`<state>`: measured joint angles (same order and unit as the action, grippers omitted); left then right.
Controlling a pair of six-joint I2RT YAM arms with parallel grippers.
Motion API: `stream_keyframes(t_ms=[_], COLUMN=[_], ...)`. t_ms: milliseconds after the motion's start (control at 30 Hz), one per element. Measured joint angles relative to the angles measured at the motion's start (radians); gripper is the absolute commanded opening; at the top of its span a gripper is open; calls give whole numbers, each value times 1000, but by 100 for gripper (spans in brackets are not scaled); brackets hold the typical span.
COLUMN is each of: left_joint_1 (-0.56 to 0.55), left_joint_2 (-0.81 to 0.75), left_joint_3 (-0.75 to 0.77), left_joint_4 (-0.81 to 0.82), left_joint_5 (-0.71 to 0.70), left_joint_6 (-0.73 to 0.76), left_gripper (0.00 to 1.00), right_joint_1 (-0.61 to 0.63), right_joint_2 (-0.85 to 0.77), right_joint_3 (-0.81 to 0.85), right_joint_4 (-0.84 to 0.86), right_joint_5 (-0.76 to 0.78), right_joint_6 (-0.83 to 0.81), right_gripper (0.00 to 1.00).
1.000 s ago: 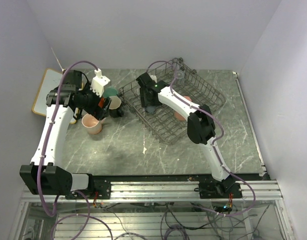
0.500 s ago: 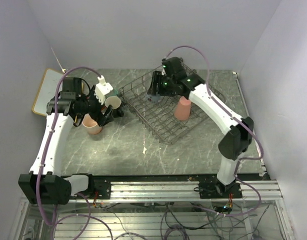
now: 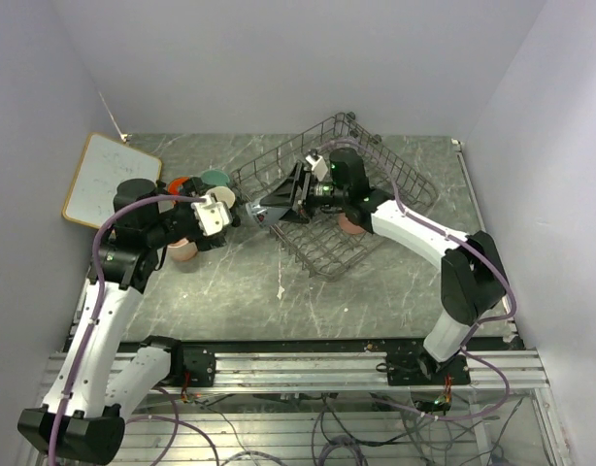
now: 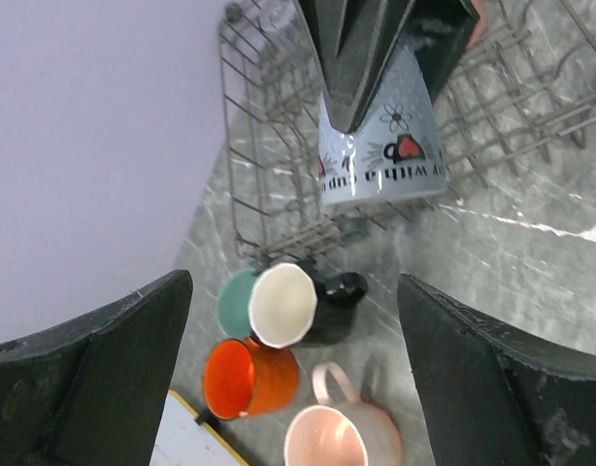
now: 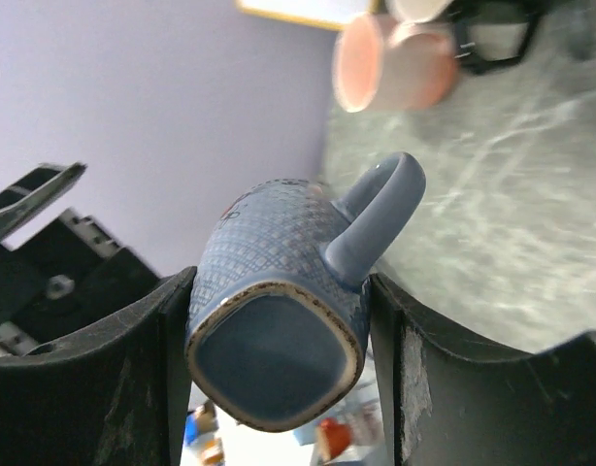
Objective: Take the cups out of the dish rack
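My right gripper [image 5: 279, 291] is shut on the small grey-blue cup [image 5: 279, 320], which lies sideways in the air with its handle down. In the left wrist view that cup [image 4: 380, 146] hangs over the near left edge of the dish rack [image 4: 269, 146], printed side showing. My left gripper [image 4: 293, 282] is open and holds nothing, facing the cup from the left, above the cups on the table: black mug [image 4: 327, 301], mint green [image 4: 230, 301], orange [image 4: 248, 377], pale pink [image 4: 342, 437]. The pink tumbler [image 3: 348, 223] stands in the rack [image 3: 395, 184], partly hidden by my right arm.
The wood-framed whiteboard [image 3: 109, 180] lies at the far left, just behind the group of cups. The two grippers [image 3: 235, 217] [image 3: 274, 206] are close together, tip to tip, at the rack's left corner. Walls close in the table at the back and both sides.
The right gripper has lifted the grey-blue cup out of the rack and carried it left. The left gripper has risen from the table cups and turned toward the rack.
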<state>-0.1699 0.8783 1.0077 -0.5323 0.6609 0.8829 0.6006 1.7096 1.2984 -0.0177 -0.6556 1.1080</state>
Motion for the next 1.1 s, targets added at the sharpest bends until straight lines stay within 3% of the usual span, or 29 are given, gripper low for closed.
stream_keyframes(t_ms=[267,767,867,1000,1067,1100], left_joint_1=[-17,-18,-19,-21,-22,-22], left_joint_2=[-56,-61,-63,-70,-79,-86], left_joint_3=[-10,54,69,75,75,74], left_joint_4=[85,124,112,85,69,71], left_joint_5=[-1,102,125,133,138,141], left_joint_6=[16,-114,-111,-103,-101,-106], left_gripper=[92,71,60,22,11,8], right_joint_1=[31,164,188,207,209,208], right_joint_2=[-13,-32,-21,4,8,8], right_joint_3=[-78,-171,-154,-127,-126,-126], right_joint_4=[443,816,849,879,888,892], right_joint_5=[-148,-143,-128,-106,-93,-89], right_joint_6=[309,545,567,585,597,597], right_gripper=[4,2,2,2,7,14])
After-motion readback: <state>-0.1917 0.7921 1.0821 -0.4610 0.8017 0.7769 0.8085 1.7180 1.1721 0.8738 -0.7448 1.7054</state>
